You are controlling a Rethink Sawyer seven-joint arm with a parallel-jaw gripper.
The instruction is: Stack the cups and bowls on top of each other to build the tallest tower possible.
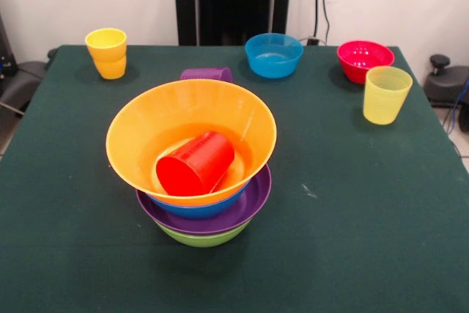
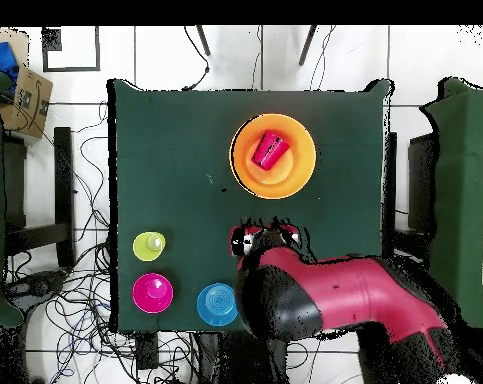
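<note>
A red cup [image 1: 196, 163] lies tipped inside the tower's [image 1: 198, 203] orange bowl [image 1: 146, 126], apart from the hand [image 2: 257, 240]; it is not held.

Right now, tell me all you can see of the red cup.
The red cup is a small tapered tumbler of opaque, glossy red plastic, handleless. It lies on its side inside the wide orange bowl atop the tower, resting on the bowl's bottom, open mouth towards the camera in the front view. Nothing else touches it.
</note>
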